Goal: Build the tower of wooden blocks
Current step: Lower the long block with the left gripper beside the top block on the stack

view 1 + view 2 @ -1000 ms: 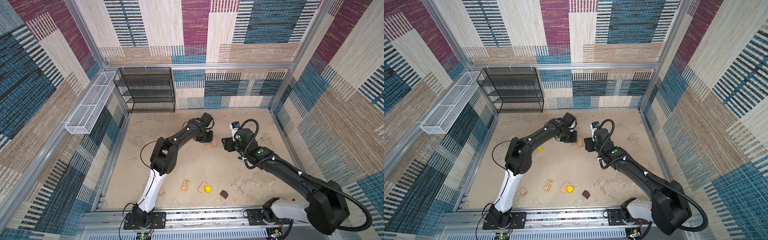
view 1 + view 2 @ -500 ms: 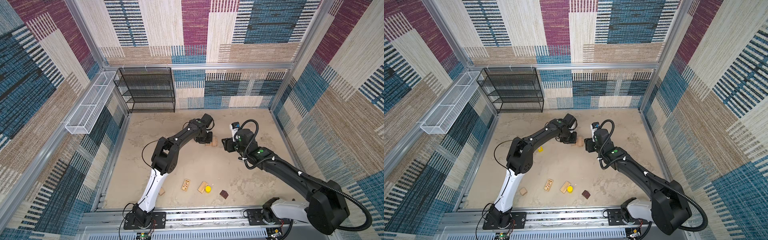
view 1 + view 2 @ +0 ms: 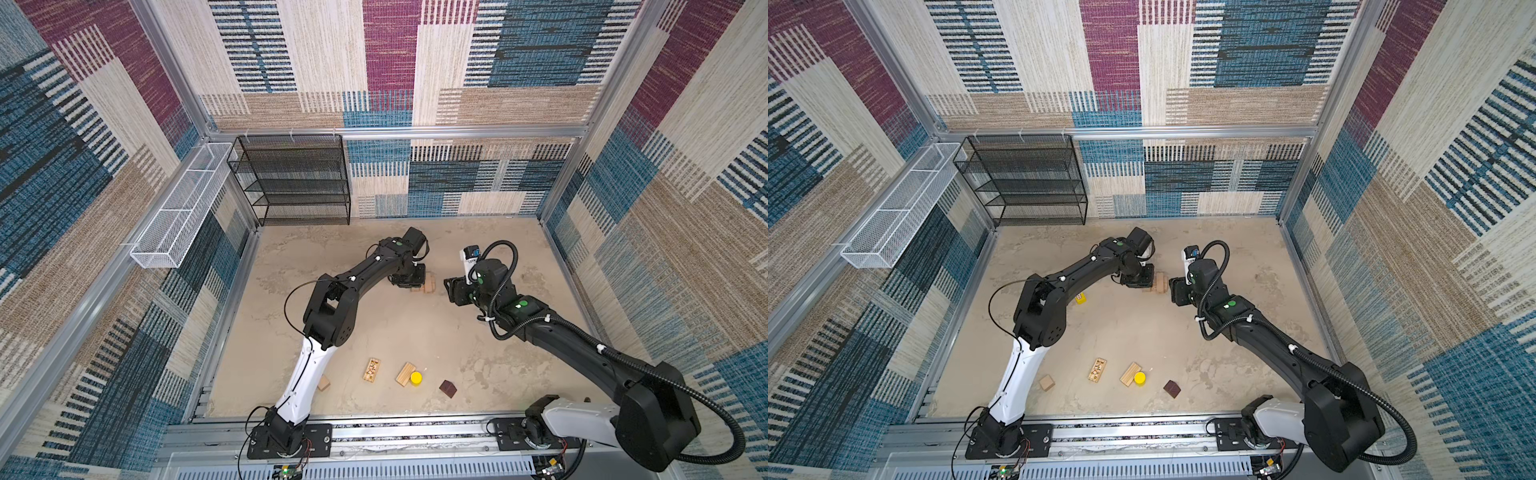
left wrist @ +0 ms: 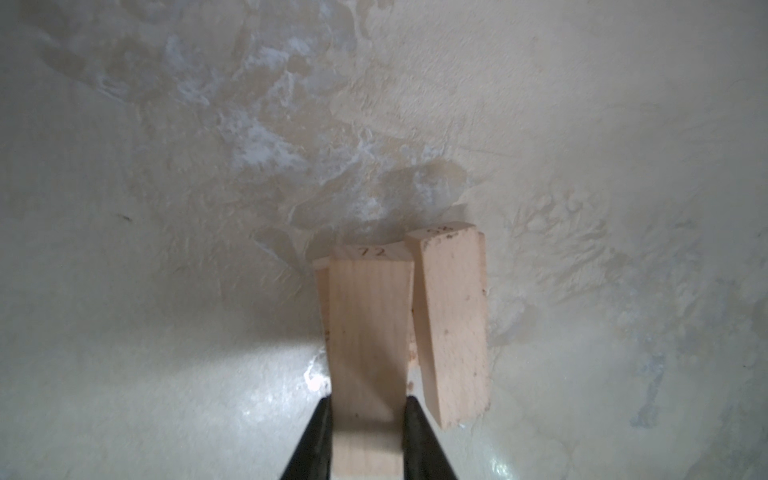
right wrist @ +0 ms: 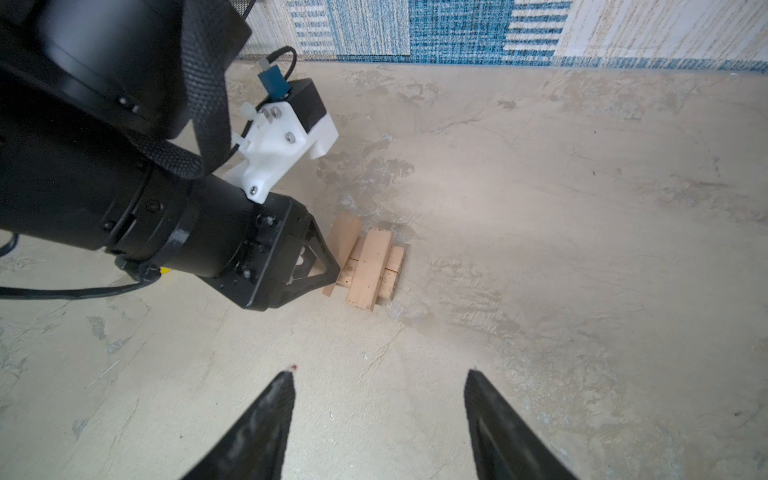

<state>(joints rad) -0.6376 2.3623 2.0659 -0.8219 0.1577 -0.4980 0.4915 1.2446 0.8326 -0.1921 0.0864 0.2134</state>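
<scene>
Top pair overhead, facing down; wrists share tower (image 5: 370, 268)

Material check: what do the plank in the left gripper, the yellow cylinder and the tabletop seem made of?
The plank, clamped in the left gripper: bare pale wood, matte, with straight grain lines showing. The yellow cylinder: likely painted wood; the even opaque yellow hides any grain. The tabletop: mottled beige, plaster- or stone-like, with slight sheen; material unclear.

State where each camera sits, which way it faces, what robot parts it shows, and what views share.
Top views: overhead, looking down; left arm, right arm whole.
Left wrist: on left arm, looking along left tool clamping a plank.
Right wrist: on right arm, facing plank stack past open right tool; left arm shows.
Shared: all see the stack.
</scene>
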